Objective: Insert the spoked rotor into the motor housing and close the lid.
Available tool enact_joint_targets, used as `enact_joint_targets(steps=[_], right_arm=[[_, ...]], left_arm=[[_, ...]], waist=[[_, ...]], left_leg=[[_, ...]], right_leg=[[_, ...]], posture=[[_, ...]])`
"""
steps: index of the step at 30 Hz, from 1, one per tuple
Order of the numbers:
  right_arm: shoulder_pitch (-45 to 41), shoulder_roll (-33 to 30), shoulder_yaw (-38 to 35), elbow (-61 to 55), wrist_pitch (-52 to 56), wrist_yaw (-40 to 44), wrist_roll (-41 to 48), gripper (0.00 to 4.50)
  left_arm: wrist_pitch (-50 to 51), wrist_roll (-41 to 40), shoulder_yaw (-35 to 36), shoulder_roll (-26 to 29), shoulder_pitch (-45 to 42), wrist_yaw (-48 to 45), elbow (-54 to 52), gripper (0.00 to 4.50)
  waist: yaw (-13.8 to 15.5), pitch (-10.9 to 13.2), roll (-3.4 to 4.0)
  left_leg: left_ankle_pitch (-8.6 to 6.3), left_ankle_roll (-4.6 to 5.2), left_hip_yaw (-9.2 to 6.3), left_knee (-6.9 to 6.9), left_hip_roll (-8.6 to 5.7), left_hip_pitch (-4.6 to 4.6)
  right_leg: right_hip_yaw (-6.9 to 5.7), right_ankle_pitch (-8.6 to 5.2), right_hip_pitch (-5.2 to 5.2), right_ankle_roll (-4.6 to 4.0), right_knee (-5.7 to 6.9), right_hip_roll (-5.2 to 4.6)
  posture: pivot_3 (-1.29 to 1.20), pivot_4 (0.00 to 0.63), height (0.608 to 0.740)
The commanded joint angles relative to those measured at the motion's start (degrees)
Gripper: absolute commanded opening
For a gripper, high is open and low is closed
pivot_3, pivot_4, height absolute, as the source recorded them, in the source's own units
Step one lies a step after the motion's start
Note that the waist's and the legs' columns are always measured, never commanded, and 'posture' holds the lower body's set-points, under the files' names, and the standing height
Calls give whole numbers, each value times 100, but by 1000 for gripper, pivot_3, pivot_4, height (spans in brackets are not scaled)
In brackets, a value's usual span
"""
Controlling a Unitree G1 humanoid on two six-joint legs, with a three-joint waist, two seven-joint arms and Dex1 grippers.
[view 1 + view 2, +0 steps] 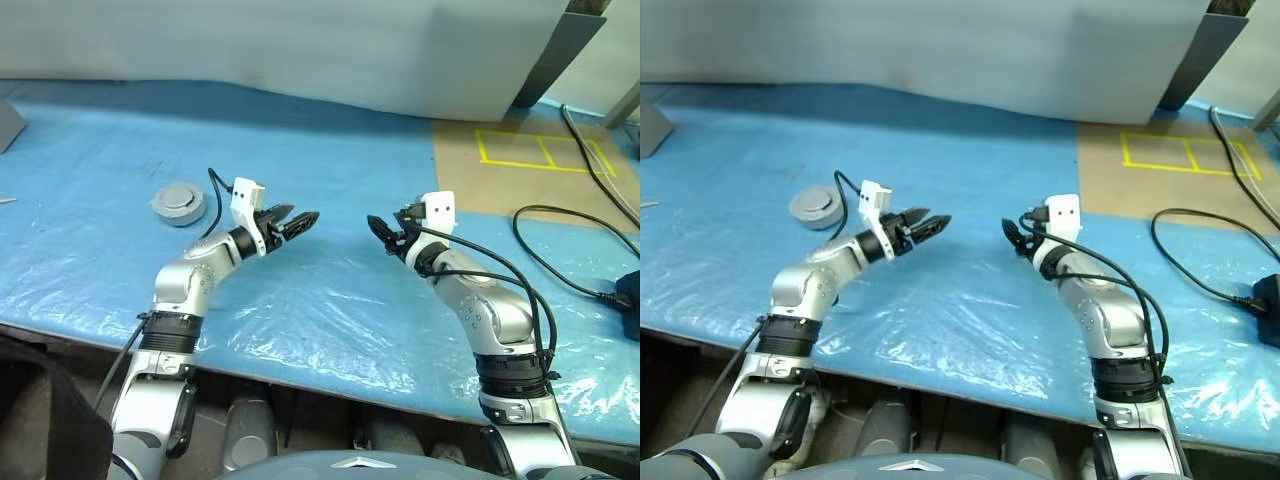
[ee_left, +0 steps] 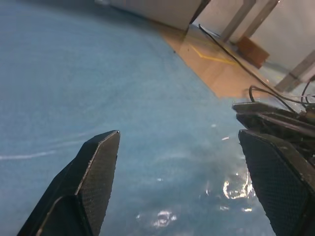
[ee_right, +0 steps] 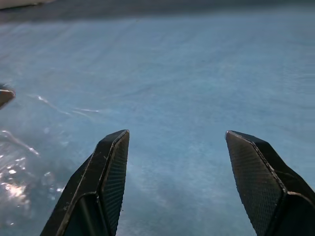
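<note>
both grippers empty and spread, closed housing off to my left

left gripper hangs above the blue sheet with its two black fingers parted and nothing between them. from its wrist camera i see those fingers standing wide apart over bare blue cover. it points toward the middle of the table, tips facing the other arm.

right gripper is released as well, its fingers spread with only blue sheet showing in the gap. it hovers at about the same height as the left one, and the two sets of tips face each other across a gap, well apart and not touching. i can see the right gripper's dark tips in the left wrist view too.

on the table to my left, beyond the left arm's elbow, sits a round grey puck with a raised centre on top. i read that as the motor housing with the lid already seated on it, though i cannot tell from here where lid ends and housing begins, and i cannot see inside it. it lies flat on the sheet, well apart from both grippers; the left one is the nearer.

crinkled clear plastic covers the near part of the sheet under both arms. farther right a bare brown patch of table carries yellow tape marks, and black cables trail across that side.
</note>
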Motion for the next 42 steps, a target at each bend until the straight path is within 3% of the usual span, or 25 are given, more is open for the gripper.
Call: enact_joint_targets(steps=[1,8,23,42], right_arm=[[-63,229,-105,-196,-301,-460,-368,3238],[-226,395,11,138,-625,-240,-584,3238],[-406,619,-25,458,-708,-55,-667,3238],[-620,646,84,617,-987,127,-964,3238]], left_arm=[[-261,222,39,-97,-170,260,31,4024],[-586,550,11,-309,-235,607,67,4024],[-837,374,166,-502,-207,203,199,4024],[-949,222,481,-656,-337,449,430,4024]], waist=[[-1,0,0],[2,0,0],[3,0,0],[1,0,0]], left_leg=[[0,0,0,-1,1,0],[0,0,-1,1,-1,-2],[0,0,-1,5,-1,-2],[0,1,-1,5,0,-2]], right_leg=[[0,0,0,0,0,1],[-1,0,0,0,2,0],[-1,0,0,0,6,-1],[-1,0,0,0,7,0]], posture=[[0,150,740],[0,150,740],[0,150,740],[0,150,740]])
